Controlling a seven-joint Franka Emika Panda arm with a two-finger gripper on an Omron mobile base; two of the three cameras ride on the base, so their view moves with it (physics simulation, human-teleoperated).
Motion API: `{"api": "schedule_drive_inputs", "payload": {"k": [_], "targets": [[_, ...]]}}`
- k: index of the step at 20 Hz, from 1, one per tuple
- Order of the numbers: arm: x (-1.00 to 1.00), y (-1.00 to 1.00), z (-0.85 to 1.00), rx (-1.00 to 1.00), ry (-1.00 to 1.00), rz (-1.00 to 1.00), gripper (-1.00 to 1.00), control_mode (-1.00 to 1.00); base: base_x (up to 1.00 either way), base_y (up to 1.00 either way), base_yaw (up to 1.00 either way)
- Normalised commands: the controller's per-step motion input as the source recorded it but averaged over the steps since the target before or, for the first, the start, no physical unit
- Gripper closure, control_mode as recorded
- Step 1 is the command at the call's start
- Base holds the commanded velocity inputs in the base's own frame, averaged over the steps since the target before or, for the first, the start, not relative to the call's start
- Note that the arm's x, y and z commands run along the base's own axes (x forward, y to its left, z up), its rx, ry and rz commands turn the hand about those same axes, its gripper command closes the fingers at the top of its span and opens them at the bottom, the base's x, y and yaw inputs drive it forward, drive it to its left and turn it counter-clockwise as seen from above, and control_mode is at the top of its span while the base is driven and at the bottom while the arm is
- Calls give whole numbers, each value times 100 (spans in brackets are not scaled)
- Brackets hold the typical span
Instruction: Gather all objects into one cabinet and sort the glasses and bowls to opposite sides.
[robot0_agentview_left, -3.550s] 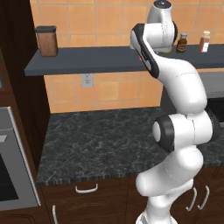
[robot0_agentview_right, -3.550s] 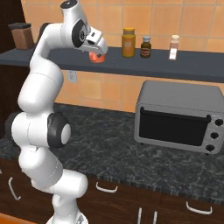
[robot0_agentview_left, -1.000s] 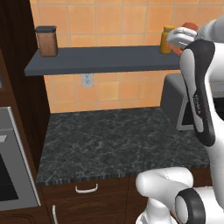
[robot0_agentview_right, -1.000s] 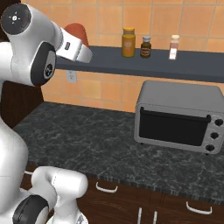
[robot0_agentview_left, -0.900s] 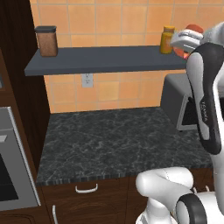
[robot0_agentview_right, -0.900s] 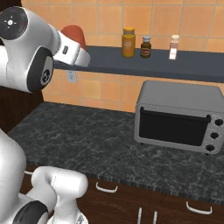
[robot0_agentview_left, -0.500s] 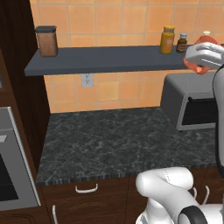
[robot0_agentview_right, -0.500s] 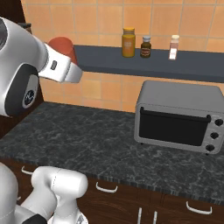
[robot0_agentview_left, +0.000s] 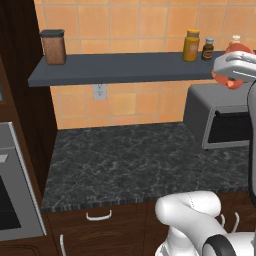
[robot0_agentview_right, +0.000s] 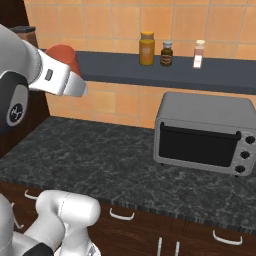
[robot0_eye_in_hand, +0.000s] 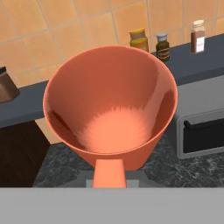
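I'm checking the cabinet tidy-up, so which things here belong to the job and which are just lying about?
Job:
- red cup, held in the shut gripper

Lying about:
- toaster oven
- yellow jar, dark bottle, white-capped spice bottle
- brown canister
- wall shelf

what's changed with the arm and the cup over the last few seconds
The arm has swung the gripper, still shut on the red cup, away from the shelf and out over the counter, toward the robot's right. Jars, toaster oven and base have stayed put.
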Motion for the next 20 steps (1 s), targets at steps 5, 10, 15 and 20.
{"api": "schedule_drive_inputs", "payload": {"k": [5, 10, 15, 20], "targets": [[0, 2, 0, 0, 0, 0, 100, -100, 0, 0, 0], [-8, 0, 0, 0, 0, 0, 100, -100, 0, 0, 0], [-55, -23, 1, 6, -1, 0, 100, -100, 0, 0, 0], [-59, -39, 6, 20, 0, 0, 100, -100, 0, 0, 0]]}}
